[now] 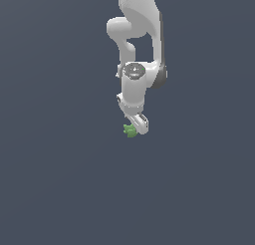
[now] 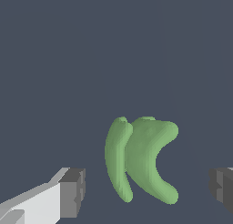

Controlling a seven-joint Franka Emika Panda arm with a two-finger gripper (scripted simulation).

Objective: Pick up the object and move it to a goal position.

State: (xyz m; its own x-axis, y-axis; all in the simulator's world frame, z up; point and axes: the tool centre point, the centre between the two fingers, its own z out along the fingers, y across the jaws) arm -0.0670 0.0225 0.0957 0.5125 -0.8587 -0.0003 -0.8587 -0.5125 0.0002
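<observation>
The object is a small matte green lumpy thing with curved, lobed edges. In the exterior view it (image 1: 129, 130) shows just below the white gripper (image 1: 135, 127), on the exterior view's left of the fingertips. In the wrist view the object (image 2: 142, 159) lies on the dark grey floor between the two dark finger pads (image 2: 73, 192), with a clear gap on each side. The gripper (image 2: 146, 191) is open and holds nothing. One pad sits at the frame's edge and is partly cut off.
The white arm (image 1: 137, 35) hangs down from above in the exterior view. The floor (image 1: 60, 179) is plain dark grey all around. No other objects show.
</observation>
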